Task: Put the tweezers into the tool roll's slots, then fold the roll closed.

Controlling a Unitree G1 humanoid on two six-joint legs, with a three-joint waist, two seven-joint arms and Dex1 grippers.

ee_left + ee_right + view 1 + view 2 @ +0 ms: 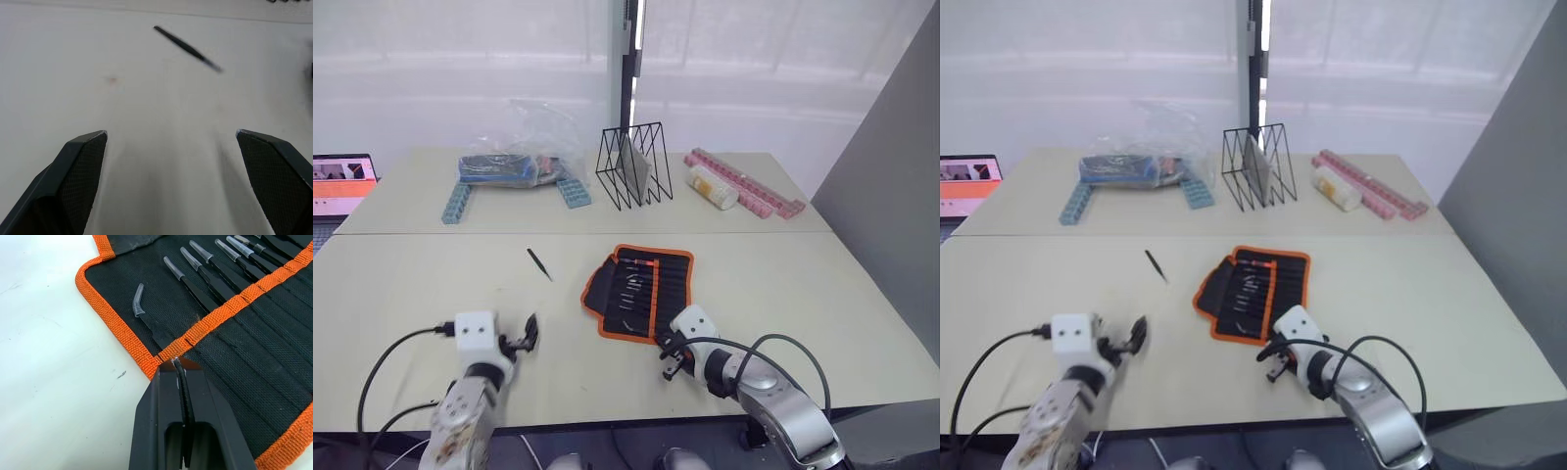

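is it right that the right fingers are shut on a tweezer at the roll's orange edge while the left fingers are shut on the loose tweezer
Not quite. The left wrist view shows the left gripper open, with the loose tweezer lying untouched on the table ahead. The right gripper is indeed shut at the tool roll's orange edge, but not on a tweezer.

tweezer (188, 48) blurred, tool roll (274, 342) cropped

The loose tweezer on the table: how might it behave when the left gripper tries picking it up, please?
The tweezer looks thin and flat against the table, so it is probably light and may slide. The open left gripper likely needs a low, precise pinch.
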